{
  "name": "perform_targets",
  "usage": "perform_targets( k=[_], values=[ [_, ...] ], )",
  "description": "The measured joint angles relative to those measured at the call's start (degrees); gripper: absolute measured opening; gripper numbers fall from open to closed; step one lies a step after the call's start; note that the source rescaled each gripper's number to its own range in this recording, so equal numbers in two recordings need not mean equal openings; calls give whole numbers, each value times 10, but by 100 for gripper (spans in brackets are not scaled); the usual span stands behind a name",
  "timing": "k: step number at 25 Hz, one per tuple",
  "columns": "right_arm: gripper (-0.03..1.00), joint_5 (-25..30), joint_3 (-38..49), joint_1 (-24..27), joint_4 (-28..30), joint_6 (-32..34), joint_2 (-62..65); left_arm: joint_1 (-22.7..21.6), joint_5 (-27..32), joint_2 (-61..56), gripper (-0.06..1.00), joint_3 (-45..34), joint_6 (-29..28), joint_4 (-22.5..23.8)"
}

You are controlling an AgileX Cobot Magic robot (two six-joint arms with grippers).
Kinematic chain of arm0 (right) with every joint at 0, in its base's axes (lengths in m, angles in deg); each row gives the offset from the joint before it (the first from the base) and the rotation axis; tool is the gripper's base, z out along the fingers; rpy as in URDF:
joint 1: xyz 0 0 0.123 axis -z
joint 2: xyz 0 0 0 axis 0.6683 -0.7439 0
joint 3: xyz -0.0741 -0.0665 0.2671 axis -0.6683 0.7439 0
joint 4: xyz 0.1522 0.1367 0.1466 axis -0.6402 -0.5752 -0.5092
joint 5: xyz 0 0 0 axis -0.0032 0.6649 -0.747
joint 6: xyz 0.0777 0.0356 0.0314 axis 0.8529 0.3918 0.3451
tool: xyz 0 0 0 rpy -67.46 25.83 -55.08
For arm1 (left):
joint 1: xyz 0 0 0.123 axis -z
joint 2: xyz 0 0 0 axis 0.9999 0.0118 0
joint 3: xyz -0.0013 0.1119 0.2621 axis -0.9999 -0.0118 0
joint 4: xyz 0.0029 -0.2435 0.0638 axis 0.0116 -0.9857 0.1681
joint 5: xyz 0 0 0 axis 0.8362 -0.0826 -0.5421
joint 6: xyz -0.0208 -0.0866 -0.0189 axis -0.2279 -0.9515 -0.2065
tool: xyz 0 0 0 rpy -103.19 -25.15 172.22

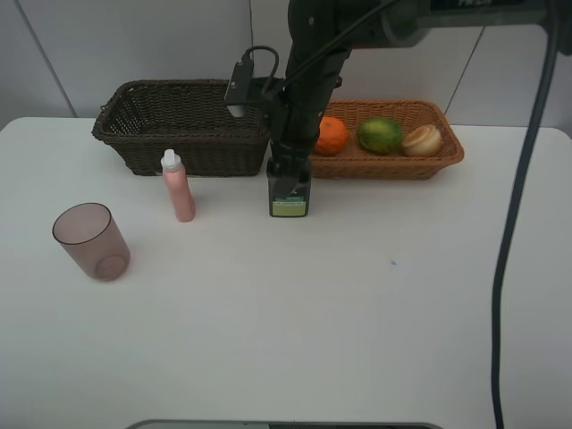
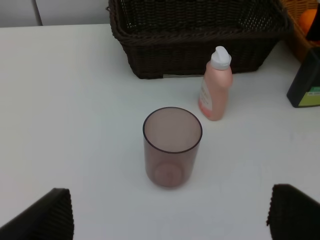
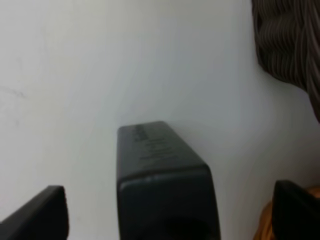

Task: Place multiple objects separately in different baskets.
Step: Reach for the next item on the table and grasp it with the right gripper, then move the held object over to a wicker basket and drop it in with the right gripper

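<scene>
**Exterior high view: right gripper poised around the dark green bottle, three fruits in the tan basket**

Exterior high and both wrist cameras look onto a white table. Nearest the camera, on the left side, a translucent pink cup stands upright with its mouth up. The left gripper hovers high above the table, well back from the cup. Its fingers are spread wide at either edge of the wrist view and have hold of nothing.

A little farther back and to the right of the cup stands a slim pink bottle with a white cap. It is upright, just in front of the dark brown basket and not touching it.

To the right of the pink bottle, near the middle of the table, the dark green pump bottle stands upright. The right arm comes down on it from above, covering its top. The right gripper straddles the bottle. In the wrist view a strip of bare table shows between the bottle and each of the fingers, so the jaws are apart and not gripping it.

Farthest back, the two wicker baskets sit side by side against the wall. The deeper dark brown one is on the left, and the shallower orange-tan basket is on the right. Inside the orange-tan basket, in a row from left to right, lie an orange, a green fruit and a yellowish fruit.
</scene>
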Motion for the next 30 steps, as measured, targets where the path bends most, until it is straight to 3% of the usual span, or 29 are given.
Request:
perform_targets(
  k=[4, 11, 13, 15, 16, 30],
  values=[
    [56, -1, 0, 0, 0, 0, -6, 0, 0, 0, 100, 0, 0, 0],
    [49, -1, 2, 0, 2, 0, -19, 0, 0, 0, 100, 0, 0, 0],
    [34, -1, 2, 0, 3, 0, -19, 0, 0, 0, 100, 0, 0, 0],
    [8, -2, 2, 0, 6, 0, -19, 0, 0, 0, 100, 0, 0, 0],
    [1, 2, 2, 0, 2, 0, -19, 0, 0, 0, 100, 0, 0, 0],
    [1, 2, 2, 0, 1, 0, -19, 0, 0, 0, 100, 0, 0, -1]
  ],
)
